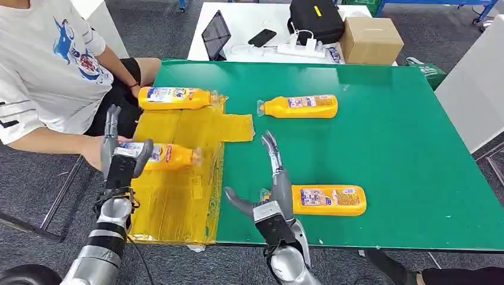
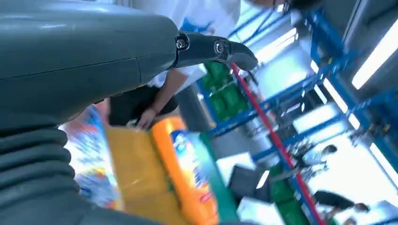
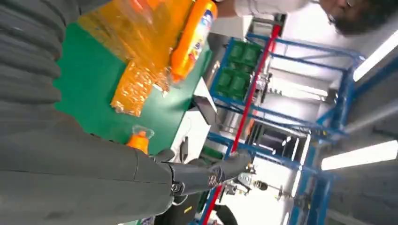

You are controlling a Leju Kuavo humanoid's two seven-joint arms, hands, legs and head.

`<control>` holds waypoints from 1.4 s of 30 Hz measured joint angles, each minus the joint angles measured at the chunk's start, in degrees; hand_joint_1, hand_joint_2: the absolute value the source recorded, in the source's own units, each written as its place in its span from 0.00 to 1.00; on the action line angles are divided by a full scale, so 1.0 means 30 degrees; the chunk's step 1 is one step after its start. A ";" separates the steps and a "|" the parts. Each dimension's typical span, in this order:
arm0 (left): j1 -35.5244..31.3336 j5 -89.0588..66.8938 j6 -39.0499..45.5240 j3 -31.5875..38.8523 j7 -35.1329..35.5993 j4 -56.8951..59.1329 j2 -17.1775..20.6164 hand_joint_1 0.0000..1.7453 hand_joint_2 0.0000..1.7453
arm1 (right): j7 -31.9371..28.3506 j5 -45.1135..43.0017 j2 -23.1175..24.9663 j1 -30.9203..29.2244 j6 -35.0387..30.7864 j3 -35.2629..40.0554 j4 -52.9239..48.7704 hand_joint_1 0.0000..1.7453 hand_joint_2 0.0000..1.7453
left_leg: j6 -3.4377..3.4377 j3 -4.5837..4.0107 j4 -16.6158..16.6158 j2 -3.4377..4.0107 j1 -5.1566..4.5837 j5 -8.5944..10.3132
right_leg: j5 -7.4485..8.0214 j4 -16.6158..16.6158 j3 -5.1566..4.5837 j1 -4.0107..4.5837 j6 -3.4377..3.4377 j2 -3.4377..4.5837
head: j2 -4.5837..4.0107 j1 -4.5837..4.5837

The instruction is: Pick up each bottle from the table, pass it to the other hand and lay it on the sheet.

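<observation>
Several orange bottles lie about a green table (image 1: 386, 148). One bottle (image 1: 175, 98) rests at the far end of the yellow sheet (image 1: 178, 202). A second bottle (image 1: 169, 155) lies over the sheet's left part, its base between the thumb and the straight, outstretched fingers of my left hand (image 1: 122, 157). A third bottle (image 1: 300, 106) lies on bare table. The nearest bottle (image 1: 328, 199) lies by the front edge, and my right hand (image 1: 270, 190) stands at its cap end, fingers spread, holding nothing. The left wrist view shows the far bottle (image 2: 185, 168) on the sheet (image 2: 126, 159). The right wrist view shows that bottle (image 3: 192, 40) too.
A person in a white shirt (image 1: 47, 65) sits close to the table's left side, an arm near my left hand. Behind the green table stands a white table (image 1: 249, 24) with a tablet, a phone, a black bag (image 1: 315, 21) and a cardboard box (image 1: 369, 40).
</observation>
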 measured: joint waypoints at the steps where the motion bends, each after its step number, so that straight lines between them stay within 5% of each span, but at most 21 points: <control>1: 0.0027 0.0095 0.0144 0.0102 -0.0115 -0.0255 -0.0097 0.00 1.00 | 0.0179 0.0209 -0.0065 -0.0045 0.0108 -0.0001 0.0088 0.00 1.00 | -0.0001 -0.0009 0.0000 -0.0001 0.0004 -0.0001 | -0.0001 0.0002 -0.0003 0.0004 0.0000 -0.0001 | 0.0000 0.0000; 7: 0.0962 0.2461 0.1299 0.0861 -0.1509 -0.2621 -0.0759 0.00 1.00 | 0.4600 0.4828 -0.1812 -0.0945 0.1979 0.0154 0.0780 0.00 1.00 | -0.0003 -0.0020 0.0000 -0.0001 0.0016 -0.0005 | -0.0006 -0.0006 -0.0020 0.0021 -0.0004 0.0005 | 0.0000 0.0000; 15: 0.5362 0.4926 -0.2063 0.0809 0.0044 -0.5196 -0.2275 0.00 1.00 | 0.7913 0.6878 -0.5947 0.0352 0.5648 -0.2318 -0.0204 0.00 1.00 | 0.0072 -0.0045 0.0009 0.0004 -0.0040 -0.0068 | -0.0015 -0.0065 -0.0020 -0.0028 0.0018 0.0004 | 0.0000 0.0000; 28: 0.6613 0.3301 -0.2150 0.0081 -0.0022 -0.4861 -0.2814 0.00 1.00 | 0.9092 0.6761 -0.8999 0.2270 0.7716 -0.3410 -0.1792 0.00 1.00 | 0.0063 -0.0049 0.0008 0.0023 -0.0007 -0.0072 | -0.0014 -0.0058 -0.0033 0.0004 0.0016 0.0007 | 0.0000 -0.0015; 42: 0.5912 0.3214 -0.2477 -0.0028 0.0007 -0.3419 -0.2806 0.00 1.00 | 0.9457 0.6440 -1.0112 0.1200 0.8269 -0.3424 -0.0961 0.00 1.00 | 0.0065 -0.0050 0.0008 0.0027 -0.0019 -0.0072 | -0.0007 -0.0056 -0.0032 -0.0012 0.0023 0.0009 | 0.0000 -0.0015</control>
